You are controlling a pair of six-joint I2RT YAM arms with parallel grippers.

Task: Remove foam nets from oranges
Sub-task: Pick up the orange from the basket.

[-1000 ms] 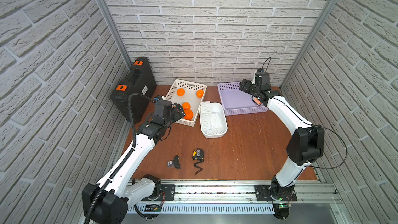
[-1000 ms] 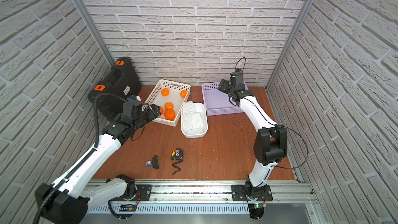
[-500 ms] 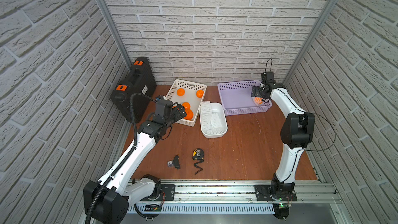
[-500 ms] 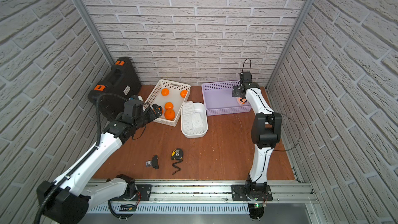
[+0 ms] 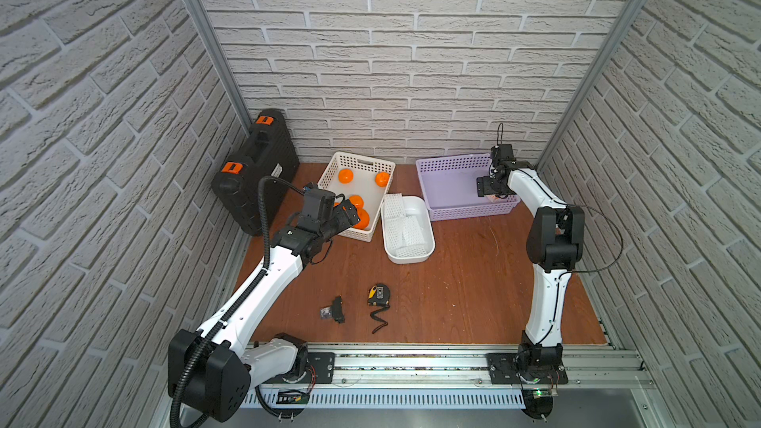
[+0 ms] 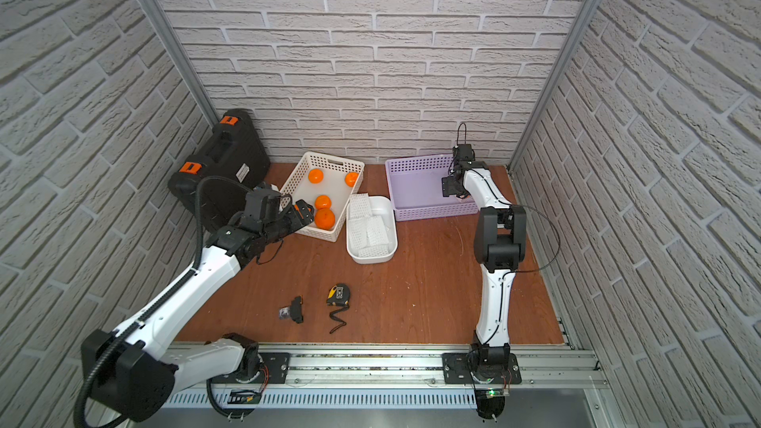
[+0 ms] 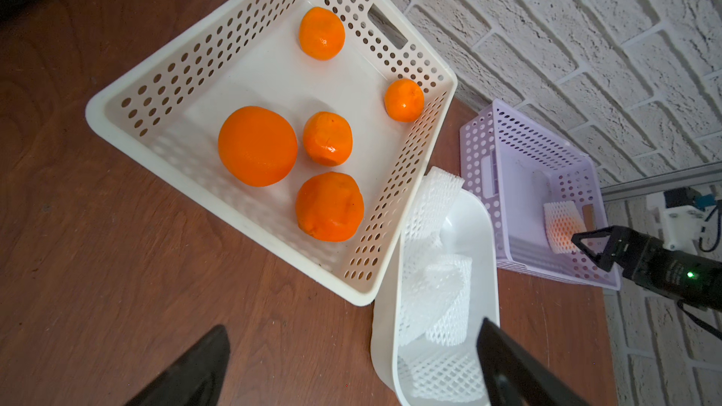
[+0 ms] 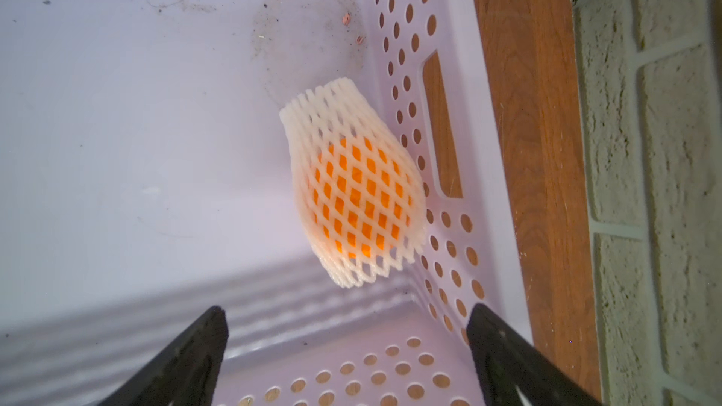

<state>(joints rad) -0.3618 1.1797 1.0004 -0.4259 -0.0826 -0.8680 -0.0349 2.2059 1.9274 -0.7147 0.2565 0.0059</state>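
- The right gripper (image 8: 347,345) hangs inside the lilac perforated plastic basket (image 5: 453,164) at 1 o'clock on the brown wooden table (image 5: 453,290). Its jaws are spread wide and empty.
- Ahead of its fingers, seemingly untouched, lies a round orange fruit (image 8: 357,197) wrapped in a white foam mesh sleeve (image 8: 312,107). It sits in the basket's 4 o'clock corner.
- The left gripper (image 7: 353,330), also wide and empty, hovers by the 7 o'clock side of the white perforated plastic basket (image 7: 218,205) at 11 o'clock, which holds five bare oranges (image 7: 258,146).
- Between the baskets, a white oval plastic tub (image 7: 465,220) holds empty foam sleeves (image 7: 437,298).
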